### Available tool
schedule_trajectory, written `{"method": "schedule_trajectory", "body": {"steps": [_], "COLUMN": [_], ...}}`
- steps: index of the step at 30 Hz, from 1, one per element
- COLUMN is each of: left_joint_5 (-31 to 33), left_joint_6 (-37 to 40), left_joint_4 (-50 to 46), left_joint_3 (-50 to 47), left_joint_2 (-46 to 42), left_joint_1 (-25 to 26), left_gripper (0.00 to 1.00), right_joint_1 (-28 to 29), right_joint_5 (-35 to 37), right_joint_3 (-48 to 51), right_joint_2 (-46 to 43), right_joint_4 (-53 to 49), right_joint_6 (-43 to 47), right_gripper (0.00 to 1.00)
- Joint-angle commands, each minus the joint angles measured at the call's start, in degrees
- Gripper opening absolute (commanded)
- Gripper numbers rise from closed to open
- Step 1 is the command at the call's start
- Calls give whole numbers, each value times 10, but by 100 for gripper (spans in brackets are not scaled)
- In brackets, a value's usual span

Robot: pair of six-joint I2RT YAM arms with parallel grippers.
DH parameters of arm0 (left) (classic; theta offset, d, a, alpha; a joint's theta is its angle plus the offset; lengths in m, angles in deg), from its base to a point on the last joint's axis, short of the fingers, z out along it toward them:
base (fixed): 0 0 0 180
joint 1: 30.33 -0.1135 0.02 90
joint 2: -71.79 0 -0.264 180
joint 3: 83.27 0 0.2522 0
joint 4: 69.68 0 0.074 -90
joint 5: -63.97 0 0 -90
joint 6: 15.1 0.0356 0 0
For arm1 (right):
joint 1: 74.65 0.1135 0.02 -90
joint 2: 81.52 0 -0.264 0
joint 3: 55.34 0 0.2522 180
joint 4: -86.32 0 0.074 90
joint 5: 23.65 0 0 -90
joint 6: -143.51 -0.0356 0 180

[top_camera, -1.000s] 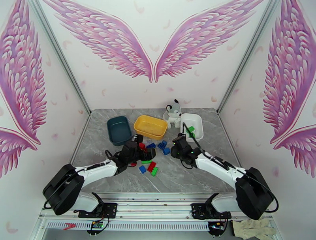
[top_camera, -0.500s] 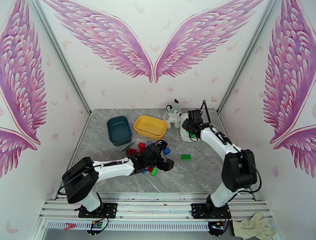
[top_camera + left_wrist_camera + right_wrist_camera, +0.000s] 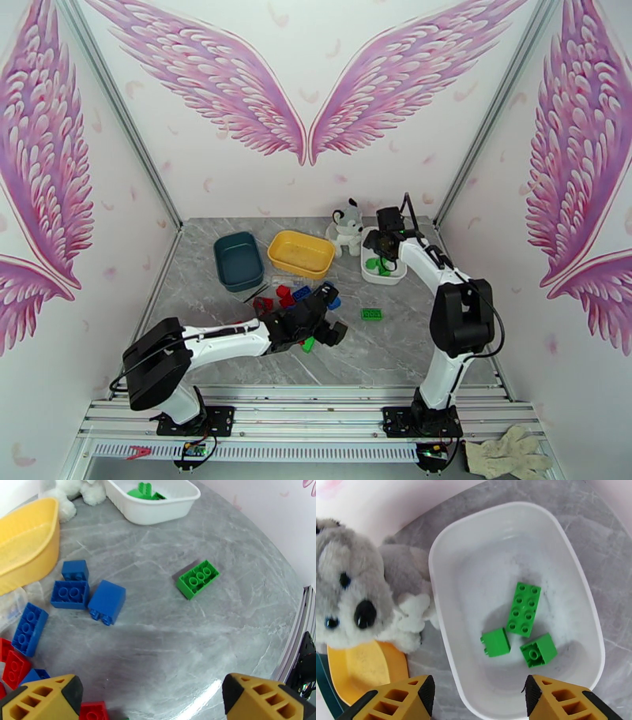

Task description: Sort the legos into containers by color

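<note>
My right gripper (image 3: 478, 701) hangs open over the white tub (image 3: 446, 610), nothing between its yellow fingers (image 3: 391, 701). Three green legos (image 3: 524, 609) lie in that tub. My left gripper (image 3: 152, 699) stands wide open low over the table, beside the pile of legos: several blue ones (image 3: 106, 601) and red ones (image 3: 14, 668) to its left. A lone green brick (image 3: 197, 578) lies ahead of it, also in the top view (image 3: 371, 314). From above, the left gripper (image 3: 332, 312) sits at the pile's right edge and the right gripper (image 3: 382, 254) above the white tub (image 3: 379, 278).
The yellow tub (image 3: 300, 254) and dark teal tub (image 3: 238, 260) stand at the back left of the white one. A grey-white plush toy (image 3: 346, 225) sits against the white tub's left side. Bare table lies right of the lone green brick.
My right arm swung from mid-table to above the white tub and its jaws opened. My left arm reached right across the pile. A green brick now lies alone on the table.
</note>
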Motion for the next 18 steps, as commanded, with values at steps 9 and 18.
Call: {"method": "schedule_trajectory", "body": {"steps": [9, 18], "left_joint_5": [14, -33], "left_joint_6": [-45, -96], "left_joint_4": [31, 58], "left_joint_3": [-91, -145], "left_joint_2": [-129, -181], "left_joint_1": [-100, -186], "left_gripper": [99, 99], "right_joint_1": [134, 284], "right_joint_5": [-45, 0], "right_joint_3": [276, 414], "right_joint_2": [-274, -370], "right_joint_4": [144, 158], "right_joint_6": [-22, -43], "right_gripper": [65, 69]}}
